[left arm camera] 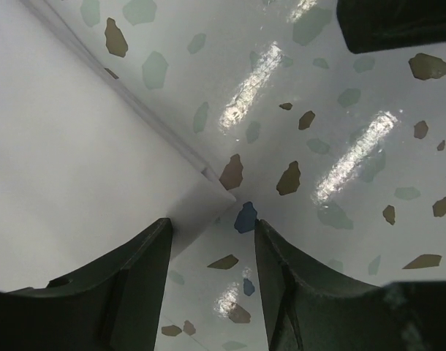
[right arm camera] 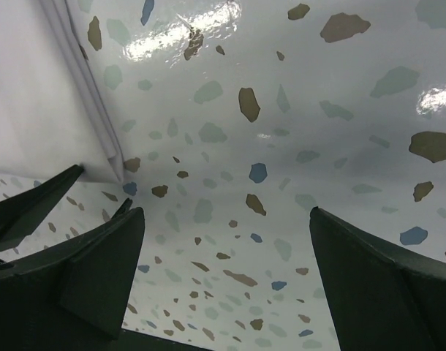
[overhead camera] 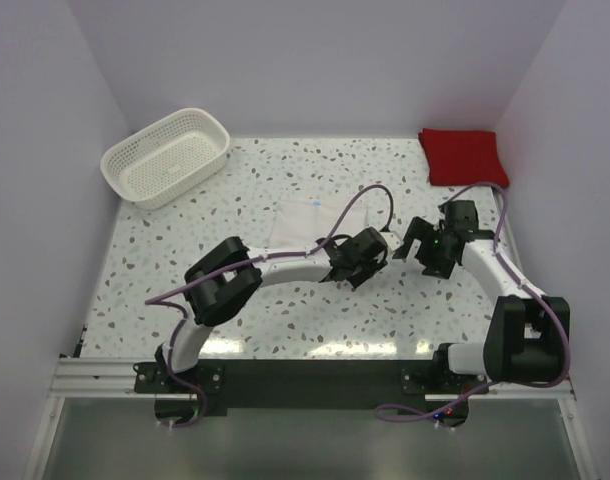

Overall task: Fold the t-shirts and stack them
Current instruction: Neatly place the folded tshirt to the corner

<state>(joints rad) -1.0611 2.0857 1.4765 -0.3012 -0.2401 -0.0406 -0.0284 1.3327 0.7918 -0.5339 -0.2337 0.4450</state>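
On the worktop [overhead camera: 185, 250], left pincer [left arm camera: 212, 227] half-spread at the white t-shirt [left arm camera: 84, 168] corner, right pincer [right arm camera: 227, 216] gaping wide; cloth looks soft, floppy, so pinch its layered edge.

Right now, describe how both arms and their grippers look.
Both arms have white links and bulky black joints: left arm, right arm. Purple cables loop along each. The left gripper and right gripper have matte black wedge-shaped fingers.
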